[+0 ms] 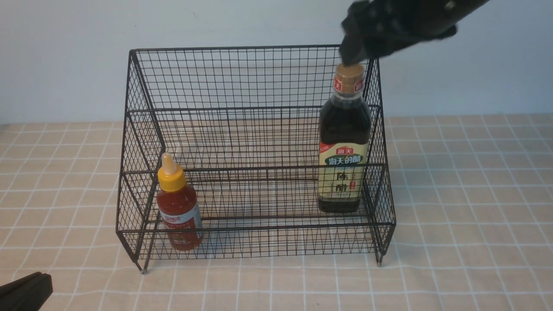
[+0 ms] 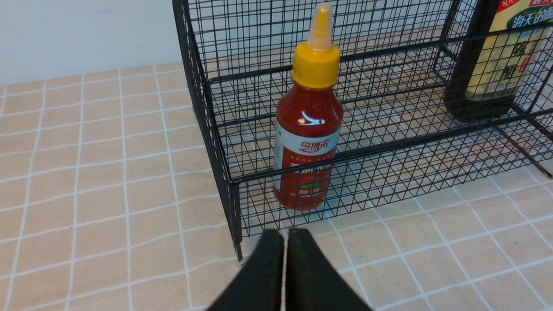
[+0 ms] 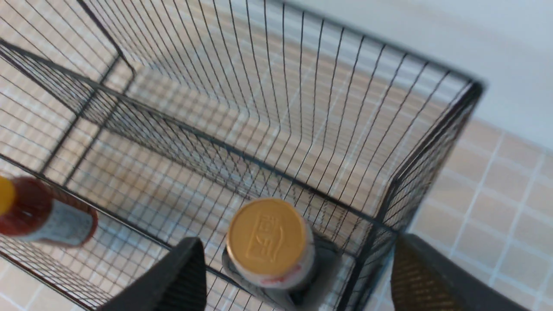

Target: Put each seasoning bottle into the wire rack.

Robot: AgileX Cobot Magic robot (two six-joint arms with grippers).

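Note:
The black wire rack (image 1: 255, 108) stands mid-table. The red sauce bottle (image 1: 178, 207) with its yellow nozzle cap stands upright inside the rack's front left corner; it also shows in the left wrist view (image 2: 309, 125). The dark vinegar bottle (image 1: 344, 142) stands upright inside the rack's right end. My right gripper (image 1: 358, 52) hovers just above its gold cap (image 3: 267, 235), open wide (image 3: 298, 239) with the jaws on either side of the cap and apart from it. My left gripper (image 2: 284, 233) is shut and empty, held well above the table in front of the rack's left foot, at the front view's bottom-left corner (image 1: 26, 291).
A tan checked cloth (image 1: 466, 194) covers the table. A pale wall (image 1: 65, 52) rises behind the rack. The rack's right side wall (image 3: 436, 142) is close beside the right gripper's outer finger.

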